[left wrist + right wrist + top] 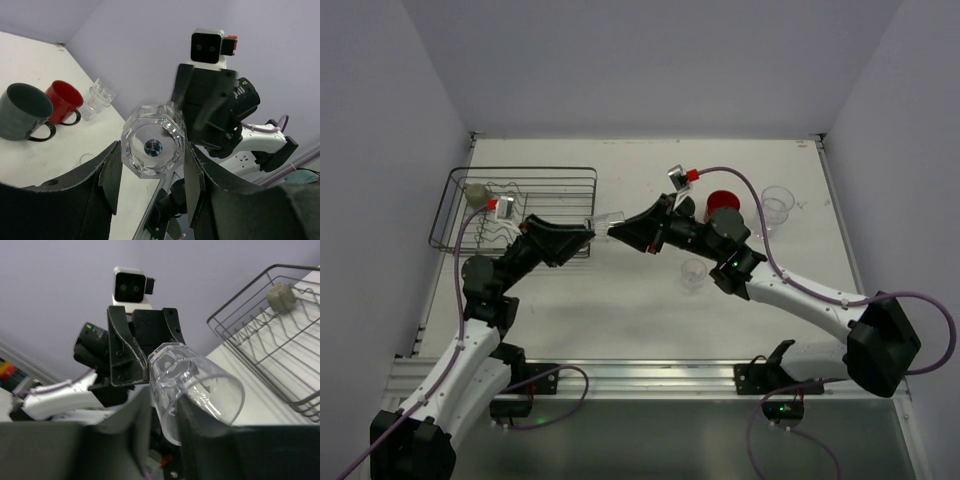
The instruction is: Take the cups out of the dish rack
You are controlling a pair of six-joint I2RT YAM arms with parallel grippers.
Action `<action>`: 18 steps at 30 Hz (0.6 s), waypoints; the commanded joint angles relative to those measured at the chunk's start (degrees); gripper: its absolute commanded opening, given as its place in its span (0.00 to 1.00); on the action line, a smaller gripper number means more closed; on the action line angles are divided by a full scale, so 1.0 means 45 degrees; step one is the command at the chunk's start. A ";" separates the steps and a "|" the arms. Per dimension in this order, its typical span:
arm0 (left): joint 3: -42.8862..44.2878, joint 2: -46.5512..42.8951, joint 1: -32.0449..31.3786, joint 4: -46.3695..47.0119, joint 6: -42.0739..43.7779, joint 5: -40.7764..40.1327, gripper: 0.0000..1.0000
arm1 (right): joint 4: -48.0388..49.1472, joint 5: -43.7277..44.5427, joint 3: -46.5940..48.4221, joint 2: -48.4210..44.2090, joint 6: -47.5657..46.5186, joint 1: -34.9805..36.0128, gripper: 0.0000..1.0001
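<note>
A clear glass cup (605, 219) hangs on its side in mid-air between both arms, right of the dish rack (570, 172). My left gripper (588, 233) is shut on its thick faceted base (154, 146), one finger (112, 172) on each side. My right gripper (164, 412) is at the open end, its fingers (137, 432) pressed against the rim wall (172, 432). An olive-grey cup (475, 193) lies in the rack's far left corner. On the table stand a red mug (723, 203), a dark mug (22, 111), a clear glass (778, 205) and a small tumbler (694, 273).
The rack's wire prongs (270, 347) rise to the left of the held cup. The right arm (790, 290) crosses the table between the red mug and the small tumbler. Walls close in the table at the back and on both sides.
</note>
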 commanded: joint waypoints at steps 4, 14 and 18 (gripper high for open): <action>0.0328 0.0016 -0.0198 0.0152 0.0573 -0.0139 0.52 | 0.1596 -0.0103 0.0206 -0.0133 0.0527 -0.0021 0.00; 0.5289 -0.1720 -0.0179 -1.2304 0.9148 -0.5487 0.93 | -0.9498 0.4576 -0.0634 -0.4446 -0.3848 -0.0060 0.00; 0.5291 -0.2191 -0.0179 -1.3502 1.0866 -0.6969 0.94 | -1.3085 0.6127 -0.1181 -0.5796 -0.4143 -0.0099 0.00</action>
